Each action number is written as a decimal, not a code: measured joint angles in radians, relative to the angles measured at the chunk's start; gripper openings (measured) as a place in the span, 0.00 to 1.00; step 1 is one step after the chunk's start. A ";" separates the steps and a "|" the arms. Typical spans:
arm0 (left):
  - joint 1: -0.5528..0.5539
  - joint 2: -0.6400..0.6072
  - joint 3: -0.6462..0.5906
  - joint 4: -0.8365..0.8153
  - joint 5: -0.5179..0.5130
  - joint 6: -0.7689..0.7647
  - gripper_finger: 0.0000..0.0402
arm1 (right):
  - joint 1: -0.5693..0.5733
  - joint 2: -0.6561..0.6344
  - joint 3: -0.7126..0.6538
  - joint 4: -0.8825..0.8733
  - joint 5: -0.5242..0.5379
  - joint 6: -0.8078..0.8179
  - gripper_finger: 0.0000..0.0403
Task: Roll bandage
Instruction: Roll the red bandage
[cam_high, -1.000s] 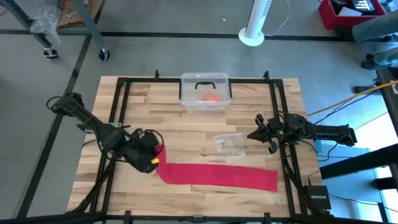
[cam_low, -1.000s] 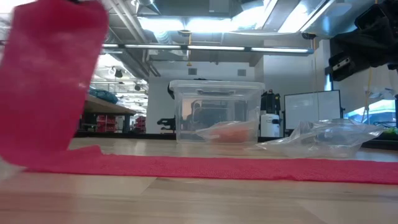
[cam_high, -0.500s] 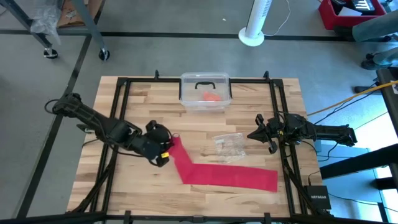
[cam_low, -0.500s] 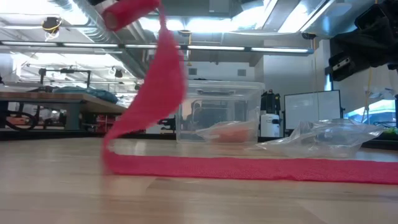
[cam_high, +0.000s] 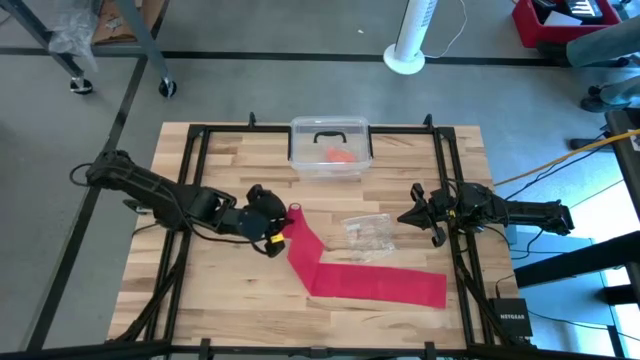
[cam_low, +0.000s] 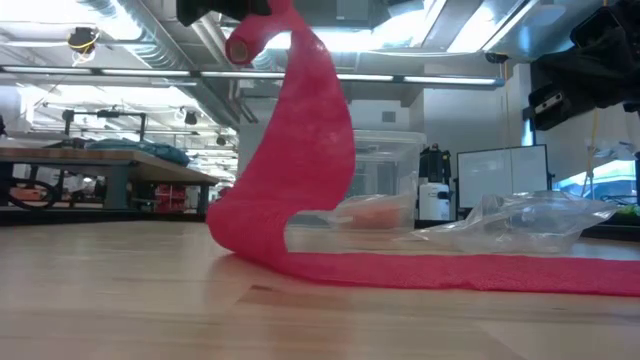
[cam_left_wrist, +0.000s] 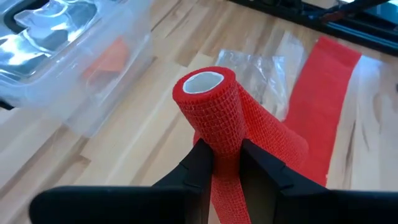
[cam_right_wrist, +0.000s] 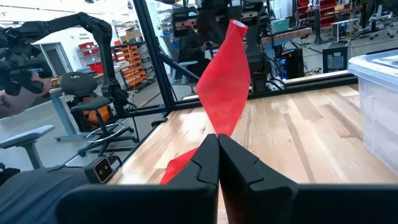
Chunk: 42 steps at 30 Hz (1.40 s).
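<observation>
The bandage is a bright red cloth band. Its left end is wound into a small roll (cam_high: 295, 213) around a white core (cam_left_wrist: 204, 83), held up over the table's middle by my left gripper (cam_high: 274, 234). From the roll the band (cam_low: 300, 150) curves down to the table. The rest of the band lies flat (cam_high: 385, 283) and runs to the right end (cam_high: 440, 290). My right gripper (cam_high: 412, 217) is shut and empty at the table's right side, well clear of the band; its fingers also show in the right wrist view (cam_right_wrist: 217, 155). My left gripper pinches the roll's cloth-wound side (cam_left_wrist: 225, 138) between its two fingers (cam_left_wrist: 200, 163), a little behind the open core end. The fingers come from the table's left, slanting down. The roll is lifted clear, and the band hangs slack from it to the table.
A clear plastic box (cam_high: 330, 148) with an orange-red lump (cam_high: 342, 155) stands at the far middle of the table. A crinkly clear plastic bag (cam_high: 368, 233) lies between the box and the flat band. Black frame rails (cam_high: 190, 190) run along the table's sides.
My left gripper has moved toward the table's right and a little toward its far edge, staying shut on the roll. The band's left part has come up off the table and the bend where it leaves the wood has moved right. The right end has stayed put.
</observation>
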 joint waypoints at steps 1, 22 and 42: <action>0.000 0.000 0.000 0.001 0.000 0.000 0.15 | 0.000 0.000 0.000 0.000 0.000 0.000 0.02; -0.001 0.074 0.000 0.158 -0.017 0.030 0.15 | 0.000 0.000 0.000 0.000 0.000 0.000 0.02; 0.129 0.120 0.000 0.550 -0.003 0.083 0.15 | 0.000 0.000 0.000 0.219 0.104 0.292 0.02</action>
